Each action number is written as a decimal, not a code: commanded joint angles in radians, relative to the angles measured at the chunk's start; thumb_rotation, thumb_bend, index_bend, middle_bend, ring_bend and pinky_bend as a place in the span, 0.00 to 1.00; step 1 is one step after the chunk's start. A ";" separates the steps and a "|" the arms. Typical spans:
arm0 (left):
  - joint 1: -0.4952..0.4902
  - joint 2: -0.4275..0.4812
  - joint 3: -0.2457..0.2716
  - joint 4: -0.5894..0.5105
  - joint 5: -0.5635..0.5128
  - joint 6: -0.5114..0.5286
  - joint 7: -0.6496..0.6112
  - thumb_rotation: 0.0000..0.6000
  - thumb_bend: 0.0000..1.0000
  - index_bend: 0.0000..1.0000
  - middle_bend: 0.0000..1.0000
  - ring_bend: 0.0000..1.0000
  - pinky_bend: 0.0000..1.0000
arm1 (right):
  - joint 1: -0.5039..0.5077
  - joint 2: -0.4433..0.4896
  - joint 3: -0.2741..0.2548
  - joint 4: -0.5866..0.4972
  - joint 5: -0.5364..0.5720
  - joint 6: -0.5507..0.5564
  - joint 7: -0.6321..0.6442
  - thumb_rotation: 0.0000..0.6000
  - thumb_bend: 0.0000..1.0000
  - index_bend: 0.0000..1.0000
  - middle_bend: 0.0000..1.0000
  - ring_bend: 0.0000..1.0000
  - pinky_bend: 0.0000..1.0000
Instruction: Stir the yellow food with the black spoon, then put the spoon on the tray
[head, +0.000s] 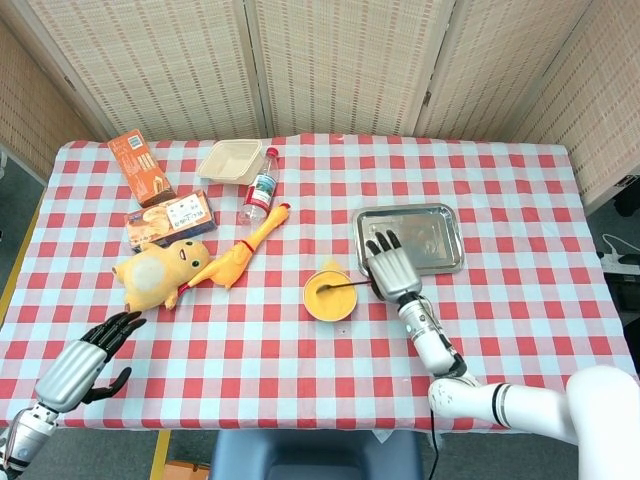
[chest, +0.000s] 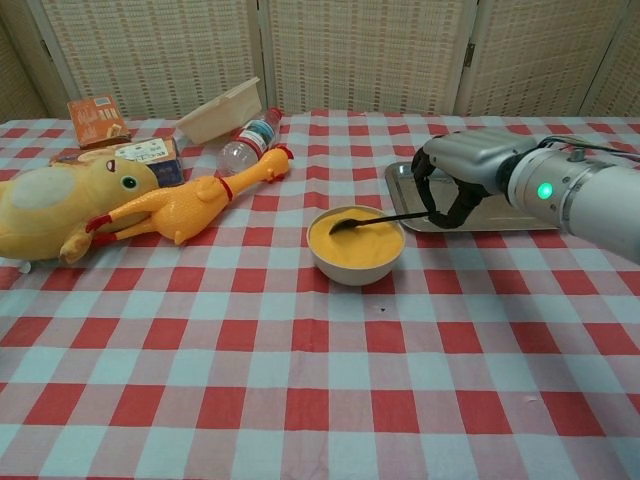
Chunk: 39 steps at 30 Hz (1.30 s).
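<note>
We record the right hand (chest: 455, 185) with fingers curled around the handle end of the black spoon (chest: 375, 218), gripping it. The spoon's long axis runs nearly level, handle toward the hand, bowl end pointing to the robot's left and dipping into the yellow food (chest: 355, 240) in the bowl (chest: 355, 265). The hand hangs over the near left corner of the tray (head: 445, 235), which sits just beside the bowl. The left hand (head: 80, 365) holds nothing, fingers spread, at the near table edge. Well to the bowl's left lie a rubber chicken (chest: 190, 205), plush duck (chest: 60, 205) and bottle (chest: 245, 140); nothing lies between bowl and tray.
</note>
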<state>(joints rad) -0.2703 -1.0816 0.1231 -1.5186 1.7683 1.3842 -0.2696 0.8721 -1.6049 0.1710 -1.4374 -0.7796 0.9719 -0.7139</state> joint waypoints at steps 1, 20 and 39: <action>0.001 0.000 0.001 -0.001 0.001 0.002 0.003 1.00 0.48 0.00 0.00 0.00 0.20 | -0.001 0.035 -0.016 -0.048 0.024 -0.005 -0.024 1.00 0.82 0.88 0.16 0.00 0.00; 0.004 -0.005 0.001 -0.007 -0.002 0.006 0.032 1.00 0.48 0.00 0.00 0.00 0.20 | -0.076 -0.006 0.010 -0.001 -0.137 0.135 0.204 1.00 0.82 0.83 0.16 0.00 0.00; -0.003 -0.024 -0.016 -0.002 -0.051 -0.035 0.073 1.00 0.48 0.00 0.00 0.00 0.20 | -0.087 -0.150 0.084 0.515 -0.039 -0.041 0.262 1.00 0.82 0.76 0.16 0.00 0.00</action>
<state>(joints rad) -0.2710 -1.1035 0.1088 -1.5202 1.7210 1.3523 -0.2000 0.7810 -1.7356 0.2357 -0.9781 -0.8507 0.9845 -0.4584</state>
